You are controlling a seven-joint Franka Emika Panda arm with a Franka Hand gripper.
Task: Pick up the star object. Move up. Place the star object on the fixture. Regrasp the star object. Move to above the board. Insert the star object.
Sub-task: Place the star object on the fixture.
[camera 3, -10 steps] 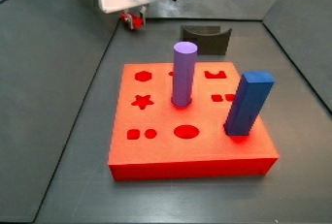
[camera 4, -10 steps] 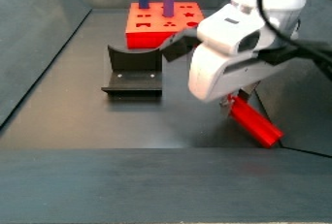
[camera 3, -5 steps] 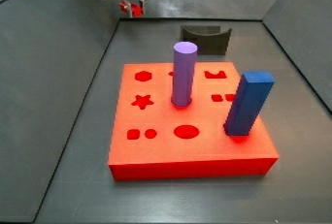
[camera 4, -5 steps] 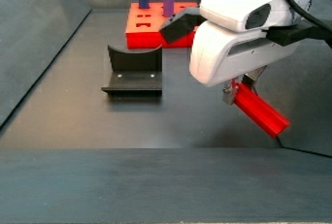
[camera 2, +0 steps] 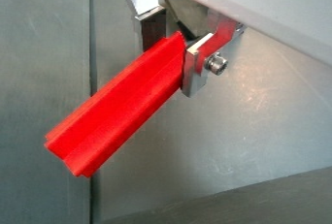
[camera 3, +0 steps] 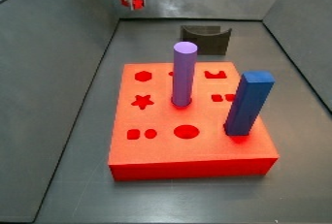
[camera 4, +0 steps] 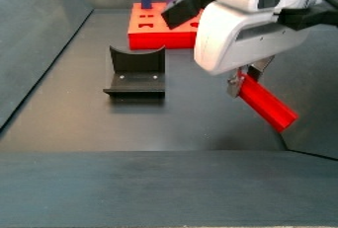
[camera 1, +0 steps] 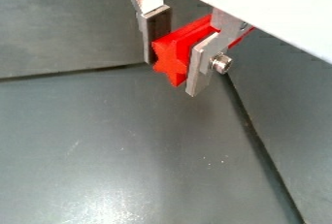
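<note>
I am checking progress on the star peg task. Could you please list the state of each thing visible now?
gripper: shut on the star object, raised above the floor, away from the board.
star object: held at one end, hanging tilted, off the floor.
fixture: on the floor, nothing on it.
board: star hole open.
purple cylinder: upright in the board.
blue square post: upright in the board.

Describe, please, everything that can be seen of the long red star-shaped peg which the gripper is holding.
The long red star-shaped peg is a plain bar, matte like plastic, with a star cross-section that shows end-on in a wrist view. The gripper is shut on one end, its silver fingers pressing on both sides. The rest juts out free, tilted downward in a side view. It hangs in the air above the dark floor and touches nothing else.
</note>
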